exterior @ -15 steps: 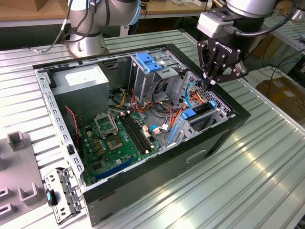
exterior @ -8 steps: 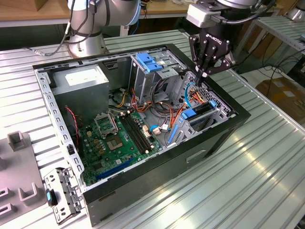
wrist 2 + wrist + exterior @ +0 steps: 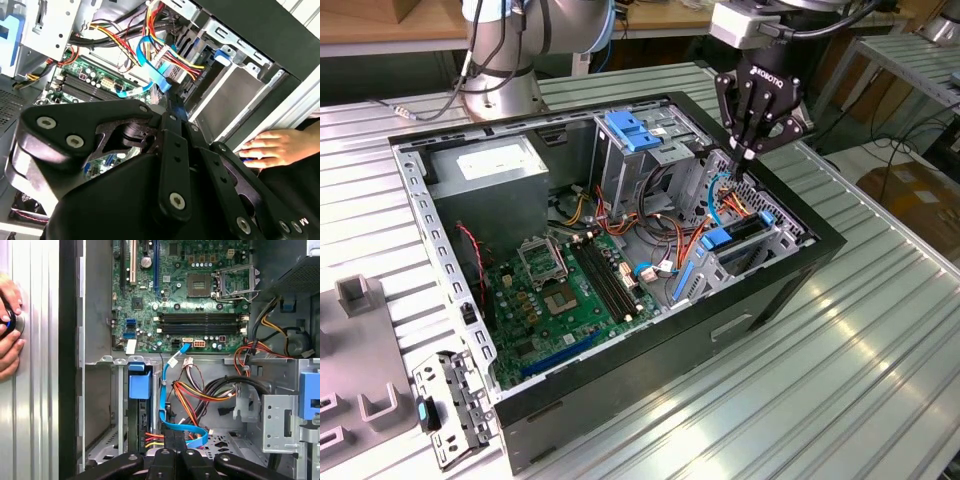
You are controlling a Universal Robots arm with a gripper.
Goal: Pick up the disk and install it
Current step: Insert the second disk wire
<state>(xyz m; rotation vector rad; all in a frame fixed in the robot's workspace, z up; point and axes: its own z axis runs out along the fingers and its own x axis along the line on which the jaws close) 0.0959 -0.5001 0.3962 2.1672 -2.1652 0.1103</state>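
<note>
With the silver blue-railed disk (image 3: 139, 410) apparently seated in the bay, install looks nearly finished; the black tool (image 3: 748, 150), fingers together on the blue cable's end, still needs to put it in place and let go

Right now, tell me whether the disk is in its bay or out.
In: the disk stands on edge inside the metal cage, blue rail tab at the cage's edge, cables running to its end.

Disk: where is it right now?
In the exterior view the disk stands on edge in the drive cage at the case's right end, just below the gripper and beside the cables.
</note>
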